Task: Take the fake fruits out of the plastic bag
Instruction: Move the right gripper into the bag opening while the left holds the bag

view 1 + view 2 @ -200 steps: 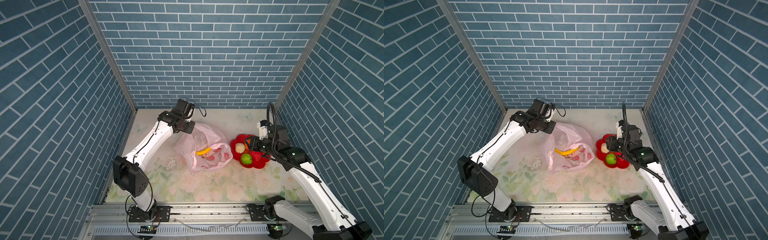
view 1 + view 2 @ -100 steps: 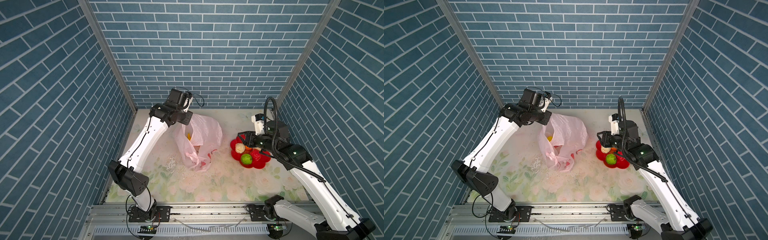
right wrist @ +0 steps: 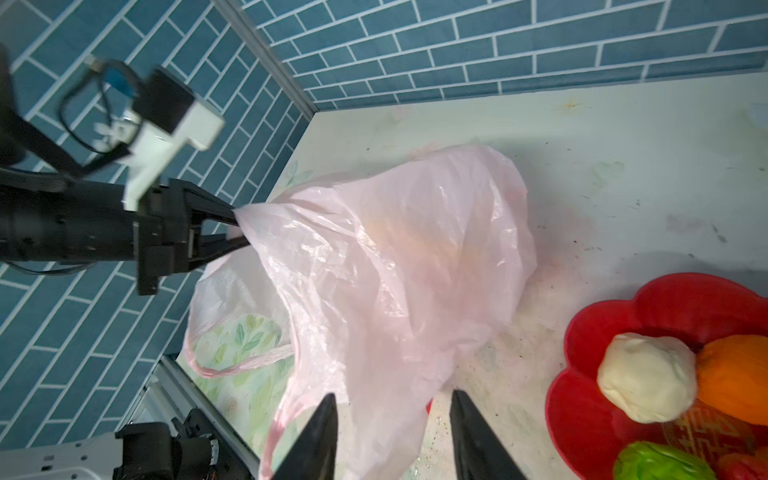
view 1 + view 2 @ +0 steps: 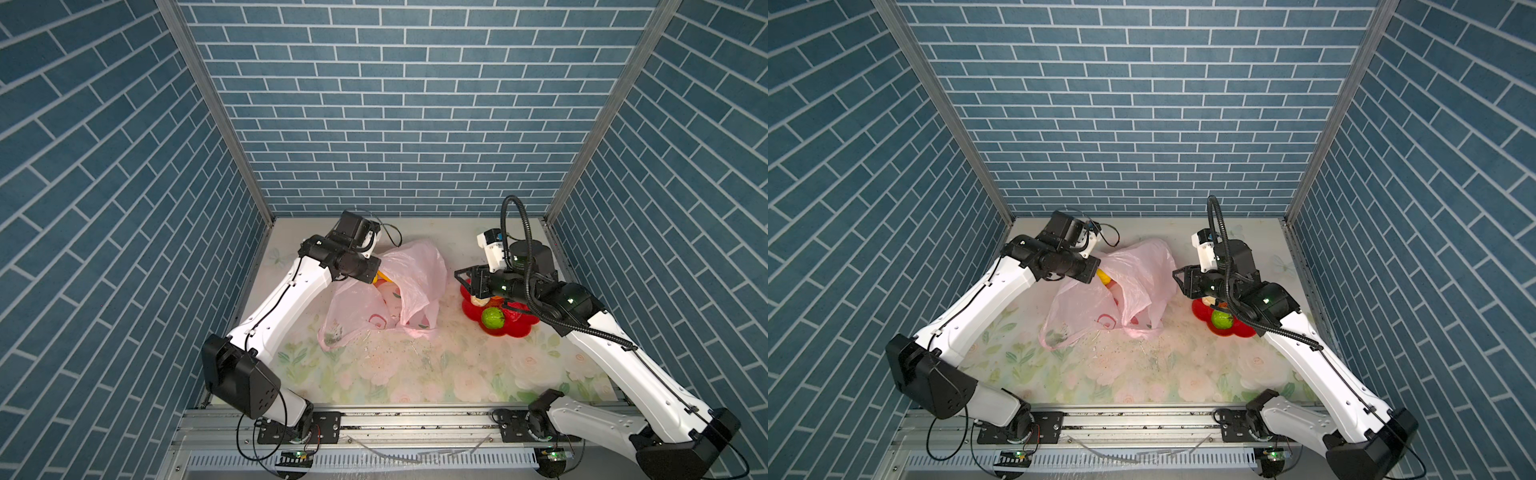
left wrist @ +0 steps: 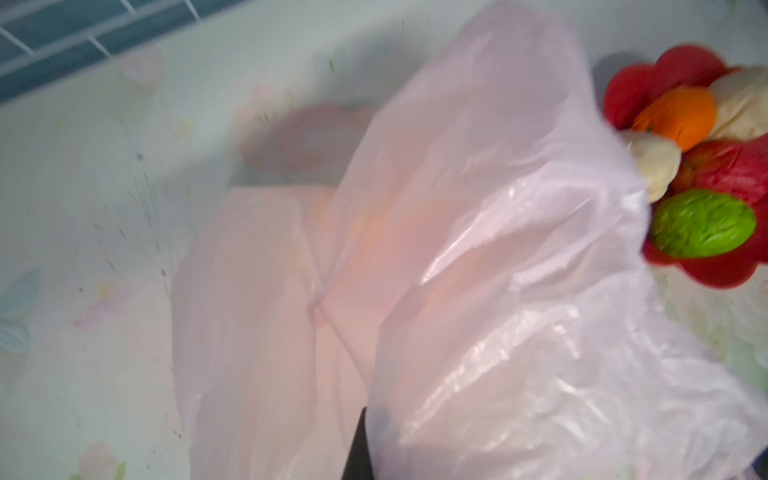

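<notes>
L gripper (image 3: 239, 226) is pinched shut on the rim of the thin pale-pink crinkly plastic bag (image 4: 411, 274) & holds that edge up; rest of the bag lies on the floral table (image 4: 415, 365). Long yellow toy banana (image 4: 380, 276) shows at the bag mouth. R gripper (image 3: 393, 393) is part-open w/ nothing in it, btwn the bag & the red flower-shaped plate (image 4: 515, 330). The plate holds a bumpy green ball (image 4: 493, 318), a beige lump (image 3: 646, 376) & an orange piece (image 3: 735, 374).

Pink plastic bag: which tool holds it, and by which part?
The left tool is shut on the thin pale-pink plastic bag, pinching a bunched fold at its raised top. The right tool is open, holding nothing.
</notes>
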### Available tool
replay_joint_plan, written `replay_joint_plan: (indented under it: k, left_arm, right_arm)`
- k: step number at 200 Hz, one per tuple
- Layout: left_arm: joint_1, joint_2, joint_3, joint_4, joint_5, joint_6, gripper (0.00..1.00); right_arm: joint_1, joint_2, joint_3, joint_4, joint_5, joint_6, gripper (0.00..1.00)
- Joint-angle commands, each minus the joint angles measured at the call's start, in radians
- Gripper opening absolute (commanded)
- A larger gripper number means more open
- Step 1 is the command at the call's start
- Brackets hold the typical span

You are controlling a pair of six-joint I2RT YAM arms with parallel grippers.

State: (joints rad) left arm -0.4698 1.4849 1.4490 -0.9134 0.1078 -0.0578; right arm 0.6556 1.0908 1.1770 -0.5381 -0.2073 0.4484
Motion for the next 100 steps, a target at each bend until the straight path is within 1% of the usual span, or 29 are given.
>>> replay_joint_plan:
  k: [1,12,22,42,51,70,76,90,100]
  left_arm:
    - [-0.02,-0.065,-0.05,0.025,0.028,-0.053,0.0]
    - [-0.026,-0.088,-0.062,0.03,0.023,-0.071,0.0]
    - [-0.026,-0.102,-0.064,0.037,0.021,-0.088,0.0]
    - [-0.027,-0.106,-0.053,0.052,0.019,-0.116,0.0]
    - [-0.026,-0.1,-0.042,0.059,0.018,-0.125,0.0]
    - [-0.027,-0.076,-0.01,0.064,0.024,-0.134,0.0]
    - [-0.026,-0.068,0.0,0.064,0.028,-0.134,0.0]
    - [-0.026,-0.059,0.021,0.061,0.036,-0.136,0.0]
    - [-0.026,-0.063,0.036,0.06,0.038,-0.133,0.0]
  right_arm:
    - [0.069,0.035,0.061,-0.002,0.008,-0.01,0.43]
    - [0.114,0.054,0.067,-0.003,0.009,-0.019,0.42]
    - [0.163,0.072,0.071,0.002,0.026,-0.028,0.4]
    - [0.297,0.106,0.079,0.032,0.113,-0.055,0.38]
    - [0.349,0.125,0.083,0.047,0.176,-0.064,0.37]
    - [0.454,0.176,0.094,0.079,0.276,-0.091,0.33]
    - [0.479,0.192,0.097,0.096,0.303,-0.099,0.31]
    - [0.516,0.239,0.086,0.145,0.36,-0.104,0.24]
    - [0.525,0.267,0.062,0.2,0.373,-0.102,0.2]
